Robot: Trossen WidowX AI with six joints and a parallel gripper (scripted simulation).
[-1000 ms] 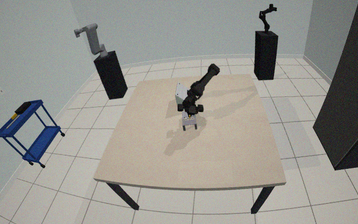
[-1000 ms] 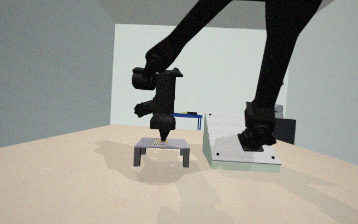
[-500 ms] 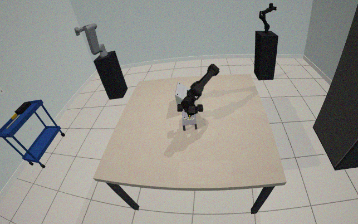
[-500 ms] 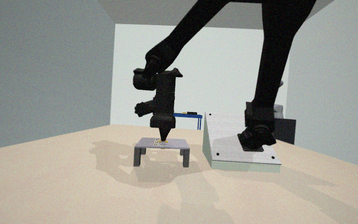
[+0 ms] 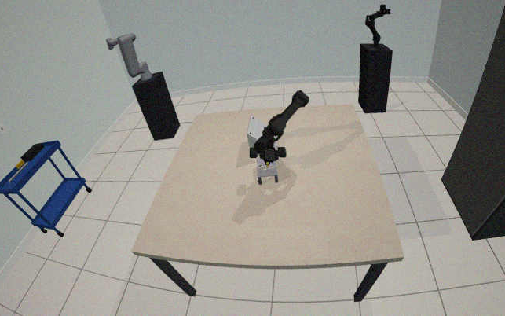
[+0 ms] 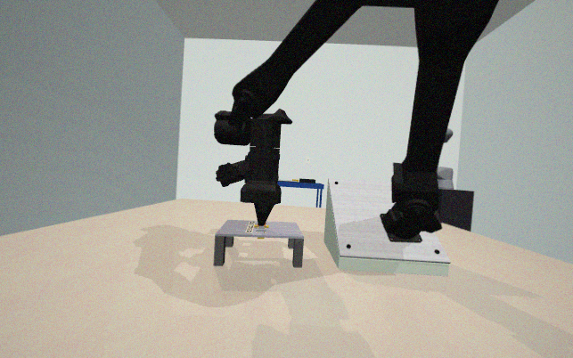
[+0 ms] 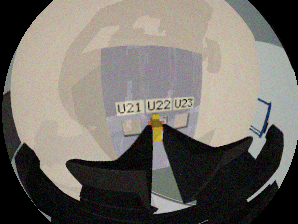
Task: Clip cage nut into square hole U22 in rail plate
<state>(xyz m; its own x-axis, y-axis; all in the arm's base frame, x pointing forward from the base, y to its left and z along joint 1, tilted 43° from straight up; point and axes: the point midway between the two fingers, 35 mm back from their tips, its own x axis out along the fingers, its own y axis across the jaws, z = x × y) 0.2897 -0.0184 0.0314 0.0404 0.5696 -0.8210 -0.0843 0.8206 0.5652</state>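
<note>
1. The gripper is pinching the yellow cage nut, at the U22 hole; label lies at 12 o'clock in wrist view.
2. If wings are not fully hooked, opening may tilt it or lift it from the rail plate.

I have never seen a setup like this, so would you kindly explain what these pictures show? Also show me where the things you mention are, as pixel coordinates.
There is one black robot arm [image 5: 276, 126] [image 6: 431, 98] on the table, mounted on a sloped block [image 5: 253, 127] [image 6: 360, 214]. The top picture looks down on the whole table [image 5: 207, 220] [image 6: 146, 321]; the exterior one looks across it from low down; the wrist one looks past the fingers. Beside the block stands a small legged plate [image 5: 261, 173] [image 6: 231, 229] [image 7: 150, 75] with holes labelled U21, U22 and U23. The gripper [image 5: 267, 162] [image 6: 261, 223] [image 7: 156, 128] holds a yellow cage nut [image 6: 260, 226] [image 7: 157, 133] at U22.
</note>
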